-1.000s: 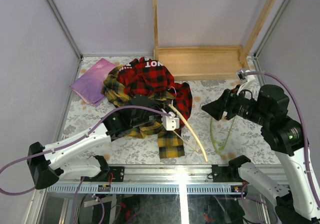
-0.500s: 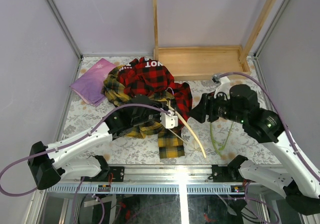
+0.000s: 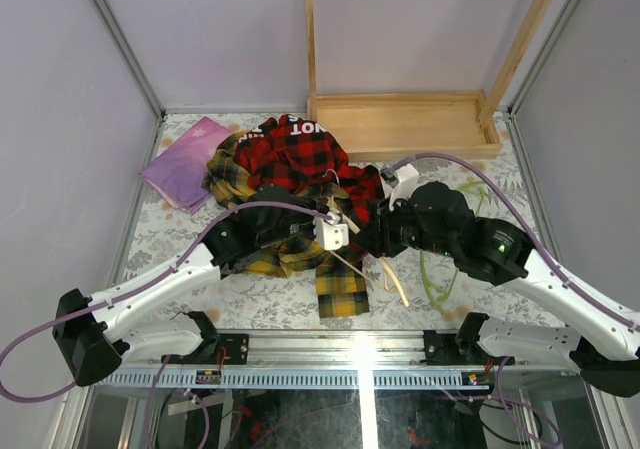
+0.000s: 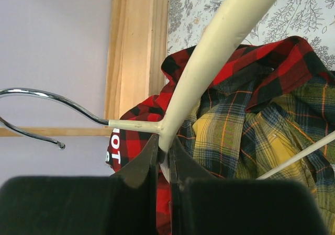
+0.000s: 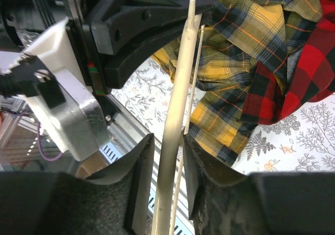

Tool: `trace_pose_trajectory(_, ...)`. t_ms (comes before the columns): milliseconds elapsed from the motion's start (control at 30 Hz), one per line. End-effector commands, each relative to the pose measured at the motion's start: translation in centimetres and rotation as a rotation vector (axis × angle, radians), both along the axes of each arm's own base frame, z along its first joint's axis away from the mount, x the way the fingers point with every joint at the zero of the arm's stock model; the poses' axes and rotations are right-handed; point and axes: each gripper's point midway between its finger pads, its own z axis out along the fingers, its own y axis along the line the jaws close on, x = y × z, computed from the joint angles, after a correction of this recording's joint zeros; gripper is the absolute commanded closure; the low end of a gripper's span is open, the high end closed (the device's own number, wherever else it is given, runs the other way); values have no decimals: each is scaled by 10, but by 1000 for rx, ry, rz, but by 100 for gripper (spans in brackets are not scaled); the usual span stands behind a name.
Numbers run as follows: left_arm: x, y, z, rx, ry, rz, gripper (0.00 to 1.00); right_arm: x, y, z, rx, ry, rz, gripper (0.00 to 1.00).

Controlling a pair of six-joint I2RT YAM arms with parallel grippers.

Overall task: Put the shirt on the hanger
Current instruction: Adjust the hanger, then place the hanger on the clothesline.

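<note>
**A:** On the desk (image 3: 170,234), right of centre, the green hanger (image 3: 424,269) lies flat, thin and pale, partly under the right arm (image 3: 480,244).

**B:** Which tool is nearer?

**A:** The right tool (image 5: 167,138). The green hanger sits just to its right, a little toward the desk's front edge. Its long axis seems to run near-to-far; which way its hook points I cannot tell.

**B:** What do the tools hold?

**A:** The left tool (image 4: 164,141) is pinched tight on the neck of a cream hanger (image 4: 209,52), beside its silver hook (image 4: 52,96). The right tool's jaws stand astride that cream hanger's arm; whether they grip it I cannot tell.

**B:** The shirt?

**A:** The shirt (image 3: 340,294) is heaped below the left tool, partly under a red plaid garment (image 3: 300,154), left of the green hanger.
</note>
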Motion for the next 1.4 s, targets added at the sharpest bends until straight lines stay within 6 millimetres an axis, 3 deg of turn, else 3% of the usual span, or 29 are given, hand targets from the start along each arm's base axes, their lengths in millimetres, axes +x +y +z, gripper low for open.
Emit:
trace_pose_trajectory(0,2,-1,27,-96,-55,-3,100,10,4,3,0,-48,-46,70)
trace_pose_trajectory(233,0,-2,29,-105,-48,-10,100,10,17,-2,-15,-43,-1,82)
trace_pose_trajectory(267,0,-2,30,-107,-48,-10,96,11,18,-2,-18,-46,-1,85)
trace_pose_trajectory(333,-1,-1,31,-117,-49,-8,79,13,18,-2,-27,-59,-3,92)
trace_pose_trajectory(467,-7,0,40,-172,-47,-21,53,15,18,11,-10,-101,10,99)
trace_pose_trajectory(533,-13,-1,46,-202,-32,-50,29,17,16,18,-9,-121,-2,100)
trace_pose_trajectory(567,-17,-2,49,-214,-25,-67,23,18,13,21,-16,-128,-11,100)
trace_pose_trajectory(667,-25,-1,60,-262,-18,-100,16,24,3,30,-39,-152,-57,100)
trace_pose_trajectory(700,-28,0,65,-283,-17,-106,2,25,0,36,-31,-165,-69,100)
trace_pose_trajectory(1033,-29,19,127,-605,-9,-47,0,29,-61,130,73,-342,-263,100)
trace_pose_trajectory(1167,-18,31,146,-752,37,40,0,41,-94,164,69,-447,-402,100)
trace_pose_trajectory(1367,9,48,160,-915,128,199,0,62,-118,196,-5,-595,-539,100)
